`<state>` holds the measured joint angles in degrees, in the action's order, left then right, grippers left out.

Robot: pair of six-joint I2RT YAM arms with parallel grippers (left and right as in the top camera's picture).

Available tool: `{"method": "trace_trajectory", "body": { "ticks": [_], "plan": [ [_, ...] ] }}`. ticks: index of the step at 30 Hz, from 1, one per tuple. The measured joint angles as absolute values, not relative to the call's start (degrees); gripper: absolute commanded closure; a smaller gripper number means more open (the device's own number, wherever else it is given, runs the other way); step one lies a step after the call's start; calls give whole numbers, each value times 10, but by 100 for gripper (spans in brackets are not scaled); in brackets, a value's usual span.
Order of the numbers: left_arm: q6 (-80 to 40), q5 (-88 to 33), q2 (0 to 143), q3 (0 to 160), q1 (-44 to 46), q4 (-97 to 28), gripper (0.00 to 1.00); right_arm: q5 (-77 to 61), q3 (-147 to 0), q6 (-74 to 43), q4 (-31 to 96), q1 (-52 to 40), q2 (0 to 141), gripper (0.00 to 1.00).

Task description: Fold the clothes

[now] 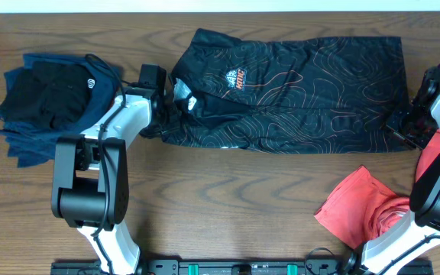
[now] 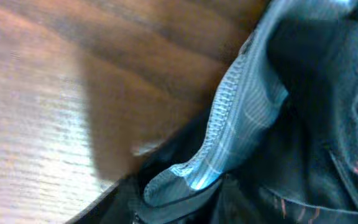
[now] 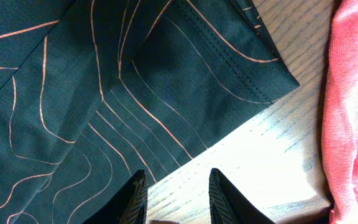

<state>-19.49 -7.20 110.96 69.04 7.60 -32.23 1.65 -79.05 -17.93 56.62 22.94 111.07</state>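
The lettering in the orange logo (image 1: 235,79) on the black shirt (image 1: 319,84), near the fingers of the left gripper (image 1: 179,97), reads "KMC".

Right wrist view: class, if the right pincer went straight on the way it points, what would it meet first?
Probably the hemmed edge of the black shirt, just past a strip of bare table. How high the open right pincer sits above them is unclear.

Overhead straight down on table (image 1: 220,191); both wrist views close on shirt (image 1: 296,84) edges
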Motion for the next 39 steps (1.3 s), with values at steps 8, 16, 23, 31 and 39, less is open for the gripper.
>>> {"method": "trace_trajectory", "body": {
  "ticks": [8,16,23,31,39],
  "plan": [
    [-191,-72,1111,690,61,-350,94,17,-790,-177,565,229,1111,69],
    [-199,-55,1111,694,-24,-449,94,17,-790,-175,588,229,1111,75],
    [-208,-38,1112,689,-54,-566,94,19,-790,-175,614,229,1111,75],
    [-208,-36,1112,689,-54,-568,94,4,-790,-159,612,227,1111,96],
    [-208,-34,1112,689,-54,-563,94,-65,-786,-105,548,227,1111,99]
  ]
}}
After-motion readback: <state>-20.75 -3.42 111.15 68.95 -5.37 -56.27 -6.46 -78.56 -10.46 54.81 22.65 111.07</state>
